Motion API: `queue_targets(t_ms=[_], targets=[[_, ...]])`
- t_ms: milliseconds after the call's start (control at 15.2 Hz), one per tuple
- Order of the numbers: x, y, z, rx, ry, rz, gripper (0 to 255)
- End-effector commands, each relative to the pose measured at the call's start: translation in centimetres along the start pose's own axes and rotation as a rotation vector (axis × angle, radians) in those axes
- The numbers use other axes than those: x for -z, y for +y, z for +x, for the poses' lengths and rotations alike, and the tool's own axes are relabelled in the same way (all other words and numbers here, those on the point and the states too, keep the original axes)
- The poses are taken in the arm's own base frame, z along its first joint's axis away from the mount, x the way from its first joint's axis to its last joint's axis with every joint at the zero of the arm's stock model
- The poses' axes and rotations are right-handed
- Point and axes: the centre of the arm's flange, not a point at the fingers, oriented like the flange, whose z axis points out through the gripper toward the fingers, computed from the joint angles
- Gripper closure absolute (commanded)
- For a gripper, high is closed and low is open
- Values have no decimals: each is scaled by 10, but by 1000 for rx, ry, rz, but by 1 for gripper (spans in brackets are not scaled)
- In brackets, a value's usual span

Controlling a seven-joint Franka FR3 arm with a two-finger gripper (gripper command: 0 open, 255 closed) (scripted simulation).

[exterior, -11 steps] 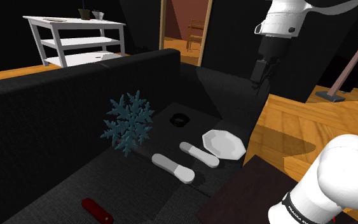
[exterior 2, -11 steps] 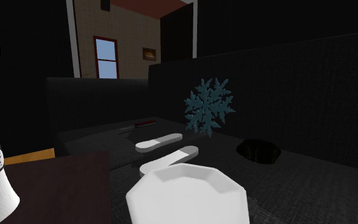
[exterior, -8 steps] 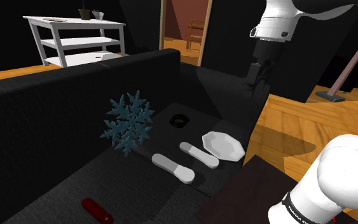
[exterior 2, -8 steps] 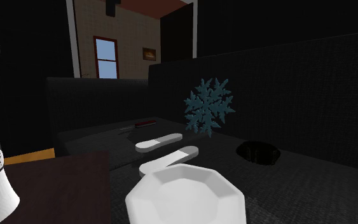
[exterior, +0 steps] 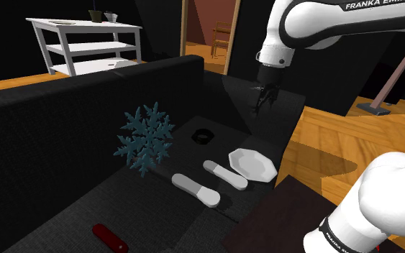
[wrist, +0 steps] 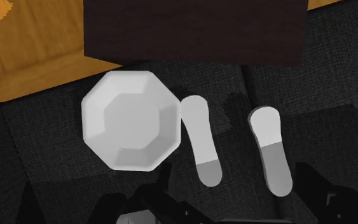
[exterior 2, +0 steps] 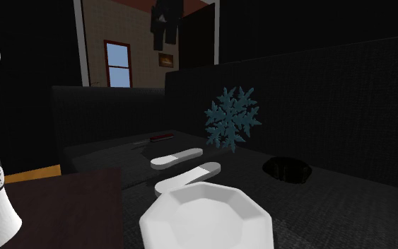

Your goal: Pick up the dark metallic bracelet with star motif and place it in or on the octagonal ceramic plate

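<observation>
The dark bracelet (exterior: 204, 135) lies flat on the black sofa seat, close to the backrest; it also appears as a dark ring (exterior 2: 288, 168). The white octagonal plate (exterior: 252, 163) sits on the seat near the front edge, large in the foreground (exterior 2: 208, 219) of the second exterior view. My black gripper (exterior: 263, 100) hangs open and empty high above the seat, over the plate's side and well clear of the bracelet; it enters at the top (exterior 2: 165, 27) of the second exterior view. Seen from the wrist, the plate (wrist: 131, 119) lies left of centre.
A teal snowflake ornament (exterior: 145, 139) stands against the backrest. Two white-and-grey oblong objects (exterior: 226, 175) (exterior: 196, 189) lie beside the plate. A red object (exterior: 109, 236) lies farther along the seat. The dark stand (exterior: 265, 223) adjoins the sofa; a white shelf unit (exterior: 85, 39) stands behind.
The arm has swung toward the shoulder view's left and come lower over the sofa. The gripper has dropped into the top of the second exterior view. Nothing on the seat moved.
</observation>
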Motion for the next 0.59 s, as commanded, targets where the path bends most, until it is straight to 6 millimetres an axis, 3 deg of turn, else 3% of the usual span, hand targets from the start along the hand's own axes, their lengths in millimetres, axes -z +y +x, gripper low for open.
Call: queue_targets(t_ms=[0, 528], targets=[[-15, 6, 21, 0, 5, -1, 0], [-77, 24, 102, -1, 14, -4, 0]])
